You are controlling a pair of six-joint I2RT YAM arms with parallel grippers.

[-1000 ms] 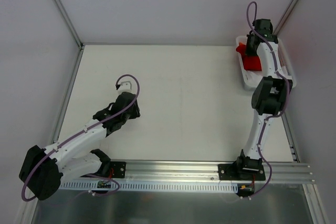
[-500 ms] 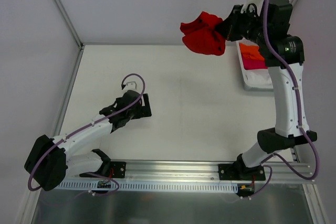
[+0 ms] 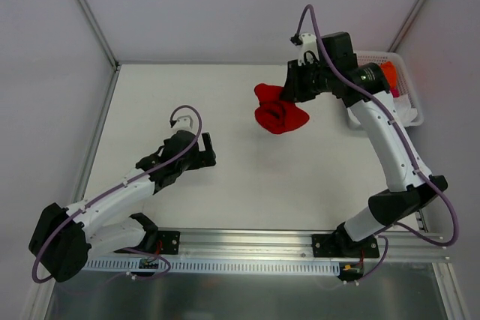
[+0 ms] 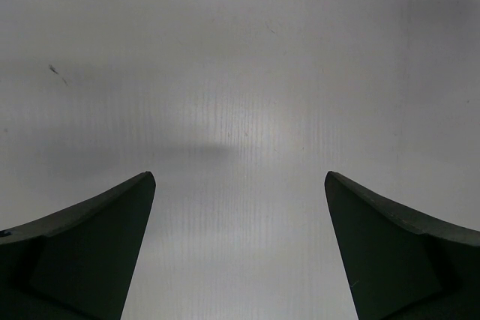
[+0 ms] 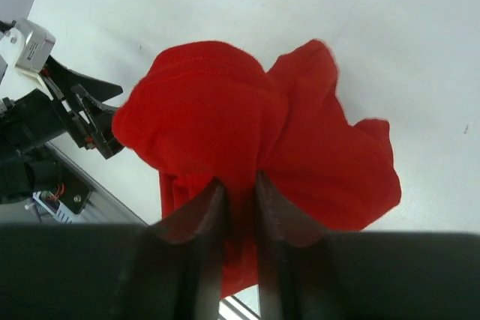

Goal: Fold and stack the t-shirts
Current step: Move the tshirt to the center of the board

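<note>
Pinching the bunched red t-shirt [image 5: 255, 125] in the right gripper [image 5: 236, 189], over the table [image 3: 262, 177], right of centre; keeping the left gripper [image 4: 238, 179] spread wide, empty, near left.

Bare table [image 3: 247, 185] between the two arms, and I read it as open passage. Far side of centre, the red t-shirt [image 3: 281, 116] is bunched in the right gripper [image 3: 294, 89], blocking that lane. The left gripper [image 3: 204, 151], jaws wide, sits left of centre over bare surface. The white basket [image 3: 411, 106] fills the far right corner, with the right arm running alongside it.
</note>
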